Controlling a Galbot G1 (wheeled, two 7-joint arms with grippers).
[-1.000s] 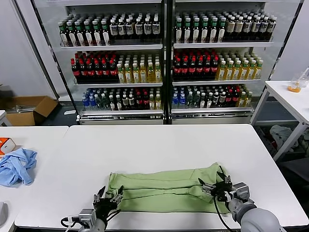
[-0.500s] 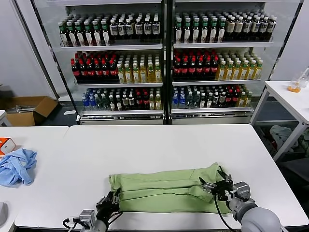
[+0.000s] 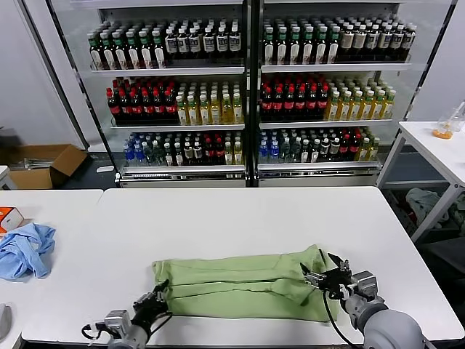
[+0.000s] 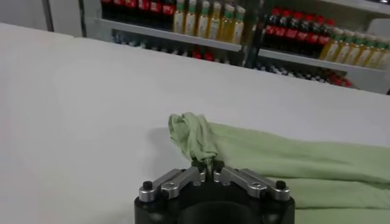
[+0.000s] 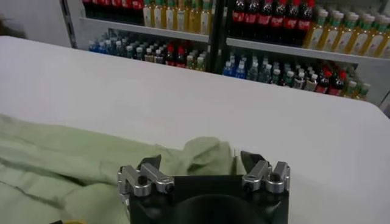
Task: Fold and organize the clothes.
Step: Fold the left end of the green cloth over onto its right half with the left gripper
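A light green polo shirt (image 3: 243, 285) lies folded into a long band across the near half of a white table (image 3: 247, 218), its length running side to side before the robot. The left gripper (image 4: 207, 168) — low at the table's front edge on the robot's left — is clenched on the shirt's left end, where the fabric bunches into a small raised knot between the closed fingers (image 4: 199, 164). At the opposite end, the right gripper (image 5: 201, 161) sits with its fingers (image 5: 251, 162) spread apart, the shirt's rumpled right end lying between and just ahead of them; whether the pads touch the cloth is hard to tell from the wrist view. In the head view both grippers sit at the shirt's two ends, left (image 3: 154, 300) and right (image 3: 325, 275).

On a neighbouring table to the left, well apart from the shirt, a crumpled light blue cloth (image 3: 25, 249) rests near an orange box (image 3: 9, 217). Behind the tables stands a glass-fronted cooler (image 3: 251, 87) — shelves lined with bottled drinks.
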